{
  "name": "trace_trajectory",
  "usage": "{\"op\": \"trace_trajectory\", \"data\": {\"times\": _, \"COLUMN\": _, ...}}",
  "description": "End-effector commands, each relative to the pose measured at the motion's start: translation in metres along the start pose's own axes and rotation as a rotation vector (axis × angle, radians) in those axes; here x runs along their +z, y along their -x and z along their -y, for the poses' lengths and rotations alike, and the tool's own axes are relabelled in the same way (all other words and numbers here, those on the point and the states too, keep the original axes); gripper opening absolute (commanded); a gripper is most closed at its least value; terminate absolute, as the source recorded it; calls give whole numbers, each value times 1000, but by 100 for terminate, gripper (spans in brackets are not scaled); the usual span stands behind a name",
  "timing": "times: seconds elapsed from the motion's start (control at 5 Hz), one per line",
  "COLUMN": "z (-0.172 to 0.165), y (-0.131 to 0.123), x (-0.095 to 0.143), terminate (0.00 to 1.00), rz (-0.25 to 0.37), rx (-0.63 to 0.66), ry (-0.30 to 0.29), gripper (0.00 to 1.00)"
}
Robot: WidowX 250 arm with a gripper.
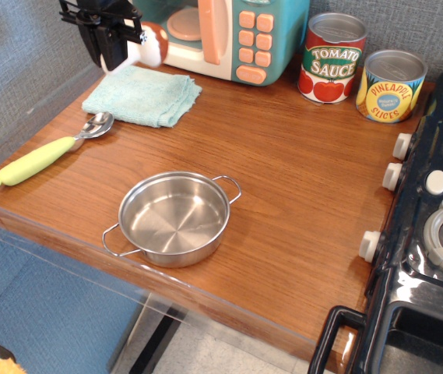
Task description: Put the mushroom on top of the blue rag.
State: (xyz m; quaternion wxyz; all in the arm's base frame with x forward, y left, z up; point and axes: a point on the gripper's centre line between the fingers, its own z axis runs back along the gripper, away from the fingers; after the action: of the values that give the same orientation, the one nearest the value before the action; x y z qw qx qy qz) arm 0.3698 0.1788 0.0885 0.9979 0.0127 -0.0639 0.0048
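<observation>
Most of the arm is cut off by the top edge of the frame; only the black end effector (116, 39) shows at the upper left, with thin black parts sticking out to either side. Its fingers are dark against a dark body and hard to separate, so how wide they stand cannot be read directly, but they are closed on the mushroom (149, 43), which hangs in the air at their right side. Only part of the mushroom is visible: a reddish-brown cap and a bit of white stem, seen against the front of the teal toy microwave (237, 35), whose top is also cropped.

The end effector points downward, above the far left corner of the blue rag (143, 95), and the mushroom is clear of the cloth, not touching it. The rag lies flat and folded on the wooden bench (299, 179), just in front of the microwave.

Near the rag's left corner lies a green-handled spoon (46, 154), its bowl close to the cloth. The steel pot (173, 218) stands empty toward the front edge, well apart from the rag.
</observation>
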Motion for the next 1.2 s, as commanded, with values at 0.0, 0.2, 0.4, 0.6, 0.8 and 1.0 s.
{"op": "trace_trajectory", "data": {"times": 0.0, "z": -45, "y": -29, "x": -8, "terminate": 0, "rz": 2, "rx": 76, "ry": -90, "gripper": 0}}
{"op": "trace_trajectory", "data": {"times": 0.2, "z": -36, "y": -25, "x": -13, "terminate": 0, "rz": -11, "rx": 20, "ry": -92, "gripper": 0}}
{"op": "trace_trajectory", "data": {"times": 0.4, "z": -31, "y": -20, "x": -6, "terminate": 0, "rz": 20, "rx": -3, "ry": -100, "gripper": 0}}
{"op": "trace_trajectory", "data": {"times": 0.6, "z": -30, "y": -15, "x": -2, "terminate": 0, "rz": 36, "rx": 6, "ry": -106, "gripper": 100}}
{"op": "trace_trajectory", "data": {"times": 0.8, "z": -29, "y": -15, "x": 6, "terminate": 0, "rz": 49, "rx": 22, "ry": -128, "gripper": 100}}
{"op": "trace_trajectory", "data": {"times": 1.0, "z": -27, "y": -18, "x": 23, "terminate": 0, "rz": 60, "rx": 18, "ry": -160, "gripper": 100}}
